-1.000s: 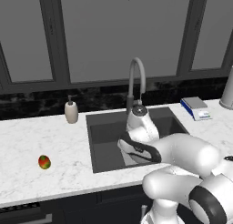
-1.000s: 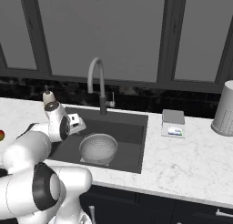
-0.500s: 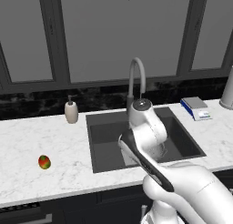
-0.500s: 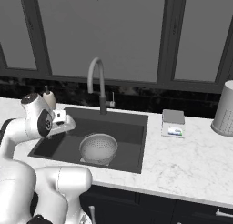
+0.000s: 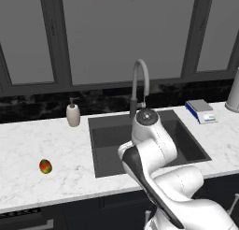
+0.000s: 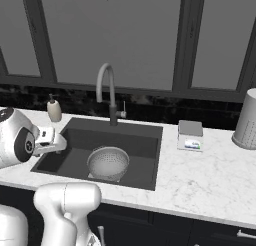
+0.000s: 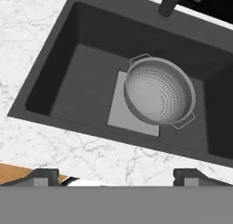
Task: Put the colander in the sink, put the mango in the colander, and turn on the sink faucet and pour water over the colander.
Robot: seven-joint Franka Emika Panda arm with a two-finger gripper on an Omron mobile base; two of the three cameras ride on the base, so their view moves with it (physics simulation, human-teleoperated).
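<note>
The colander [image 7: 159,92] now sits in the sink [image 7: 77,77], released; the arm has risen clear, jaws wide and empty, so the mango [image 5: 45,166] on the counter [image 5: 28,145] comes next

A kitchen: a dark recessed sink [image 6: 75,135] set in a white marble surface [image 6: 210,175], with a gooseneck faucet [image 6: 107,90], a soap dispenser [image 6: 54,110], dark lower cabinets [image 6: 170,230] and windows [image 6: 110,35] behind.
</note>
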